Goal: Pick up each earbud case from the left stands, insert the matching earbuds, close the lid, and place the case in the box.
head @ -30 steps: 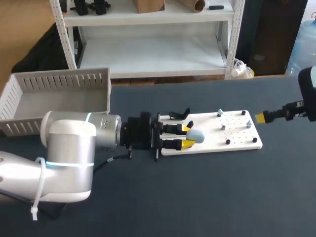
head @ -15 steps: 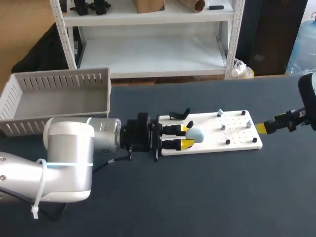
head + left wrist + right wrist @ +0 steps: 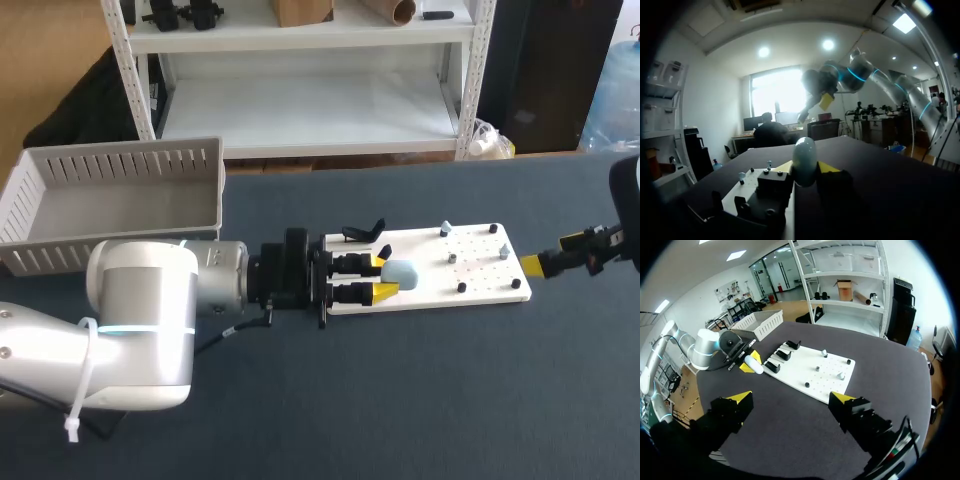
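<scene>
The earbud case (image 3: 401, 273) looks like smooth, glossy plastic, the white board (image 3: 487, 291) smooth, the dark table (image 3: 420, 400) matt.

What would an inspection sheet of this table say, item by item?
Surface: dark table, with a white board lying flat on it.
Job's things: pale blue case at the board's left end; black stands beside it; box at the table's far left; small pieces on the board, too small to tell.
Clutter: nothing seen.
Grippers: left gripper shut on the case; right gripper open, off the board's right end.
Cables: thin black cable under the left wrist.
Surroundings: white shelf unit behind the table, with a cardboard box and a brown tube on it.
</scene>
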